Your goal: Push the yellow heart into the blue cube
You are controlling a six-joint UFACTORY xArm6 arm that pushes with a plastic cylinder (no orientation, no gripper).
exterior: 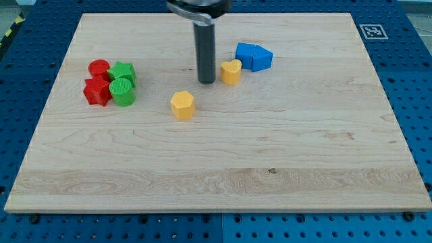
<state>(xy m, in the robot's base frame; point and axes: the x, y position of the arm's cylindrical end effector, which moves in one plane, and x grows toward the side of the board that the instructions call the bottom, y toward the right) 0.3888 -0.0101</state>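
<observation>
The yellow heart (231, 71) lies on the wooden board, upper middle. Just to its upper right, almost touching it, sits the blue cube (248, 53), with a second blue block (262, 59) pressed against the cube's right side. My tip (206, 82) rests on the board right beside the heart's left side, with a narrow gap or light contact; I cannot tell which. The rod rises straight up out of the view's top.
A yellow hexagonal block (182, 104) lies below and left of my tip. At the view's left is a tight cluster: a red cylinder (99, 68), a red star block (97, 91), a green star block (123, 71) and a green cylinder (123, 91).
</observation>
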